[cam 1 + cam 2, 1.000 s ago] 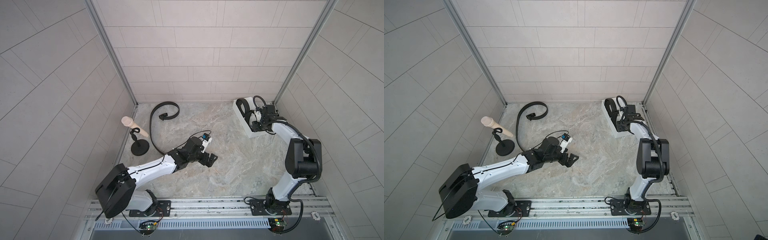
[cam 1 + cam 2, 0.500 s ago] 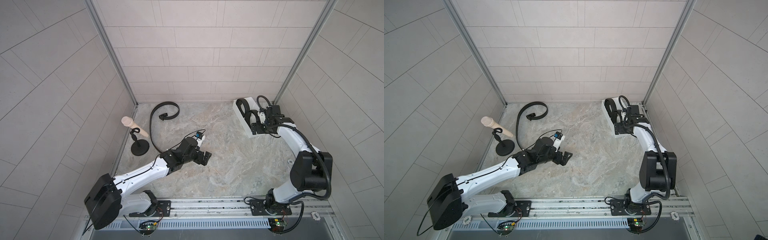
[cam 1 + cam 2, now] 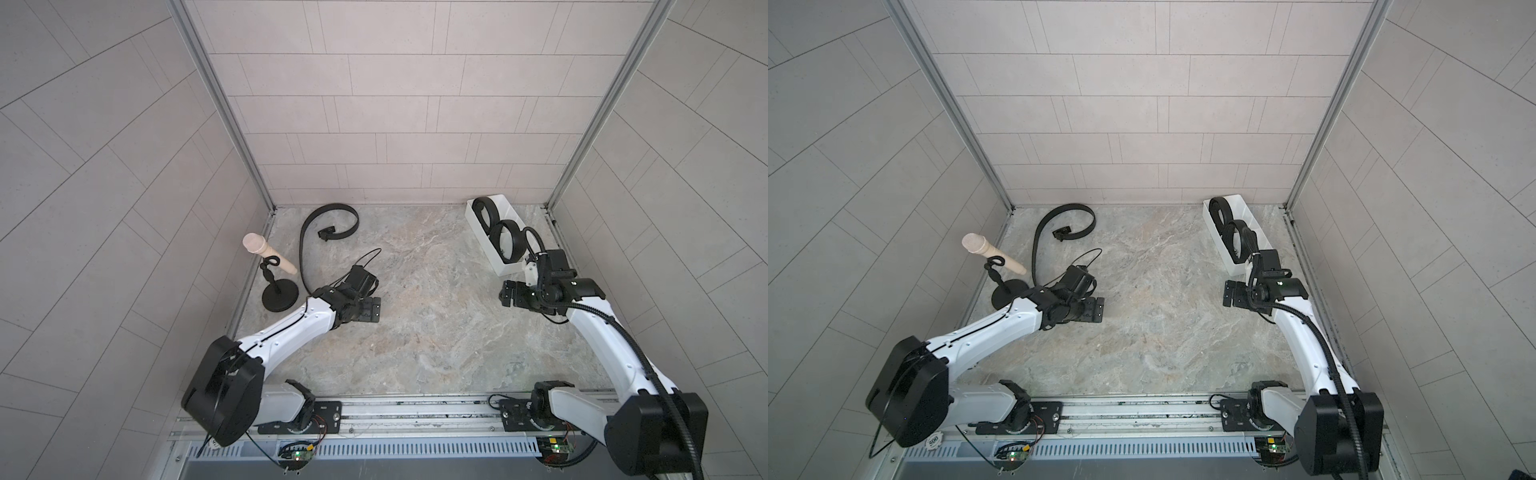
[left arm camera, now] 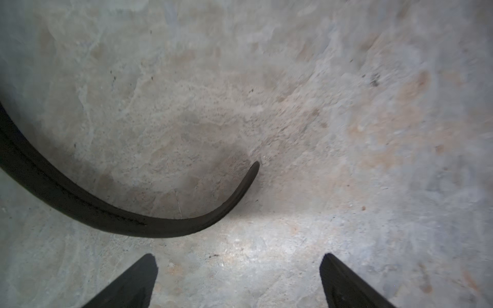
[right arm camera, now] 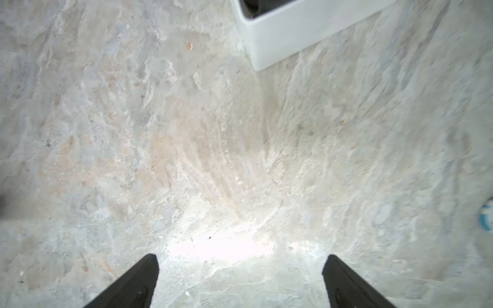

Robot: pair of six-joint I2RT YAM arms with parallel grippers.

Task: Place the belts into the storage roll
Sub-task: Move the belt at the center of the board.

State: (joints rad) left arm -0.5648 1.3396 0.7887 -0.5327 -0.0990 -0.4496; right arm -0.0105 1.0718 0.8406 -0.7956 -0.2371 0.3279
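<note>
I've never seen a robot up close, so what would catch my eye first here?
A long black strap belt sprawls in a loose hook on the marbled tabletop near the far left corner. By the far right corner, a white rectangular plastic tray holds two more black belts coiled into rings. The left gripper and right gripper hang open, empty.

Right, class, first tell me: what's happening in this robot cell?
Two coiled belts stand in the tray. A third belt lies loose on the table. The left end effector, open and empty, hangs by its tail; the right end effector, also open and empty, is beside the tray.
</note>
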